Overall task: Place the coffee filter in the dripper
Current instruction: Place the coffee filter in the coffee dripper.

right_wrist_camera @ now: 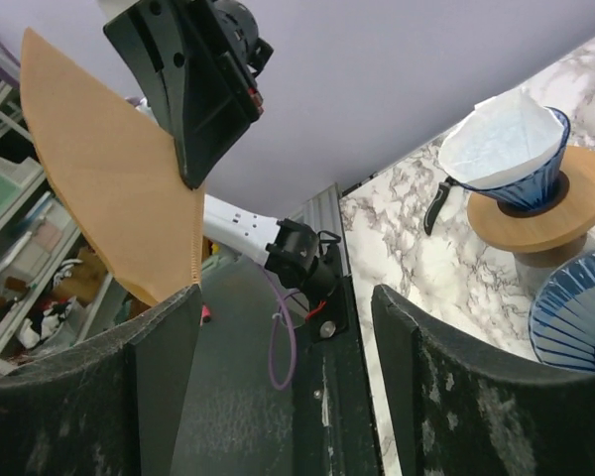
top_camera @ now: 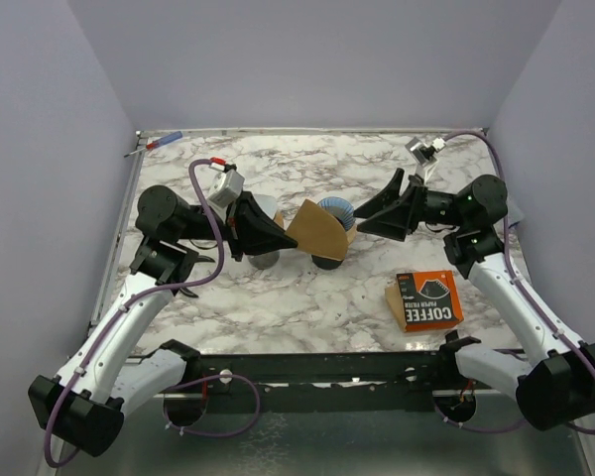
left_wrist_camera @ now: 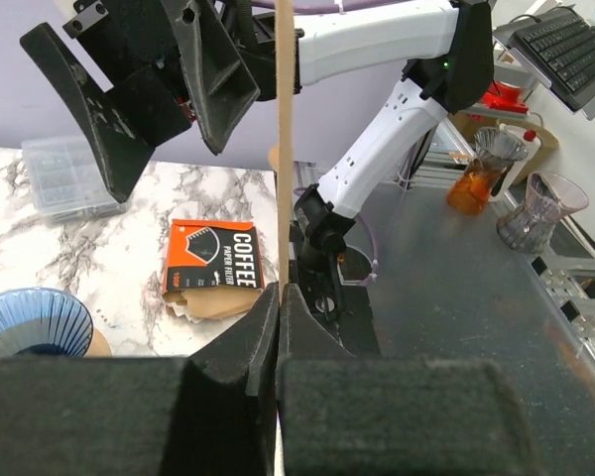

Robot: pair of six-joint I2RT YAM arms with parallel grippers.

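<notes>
A brown paper coffee filter [top_camera: 317,230] hangs in the air above the marble table [top_camera: 278,164], pinched at its left edge by my left gripper [top_camera: 270,236], which is shut on it. The left wrist view shows the filter [left_wrist_camera: 285,149] edge-on, rising from the closed jaws of the left gripper [left_wrist_camera: 279,290]. The empty blue ribbed dripper [top_camera: 334,209] stands well below the filter. My right gripper [top_camera: 361,220] faces the filter from the right with its jaws open. In the right wrist view the filter [right_wrist_camera: 109,188] has its lower corner at the left finger [right_wrist_camera: 169,347] of the right gripper [right_wrist_camera: 283,297]; nothing lies between the jaws.
A second blue dripper [right_wrist_camera: 511,149] holding a white filter sits on a wooden ring behind the left gripper. An orange coffee filter box [top_camera: 426,299] lies at the front right. The empty dripper [right_wrist_camera: 575,317] stands well below the right gripper.
</notes>
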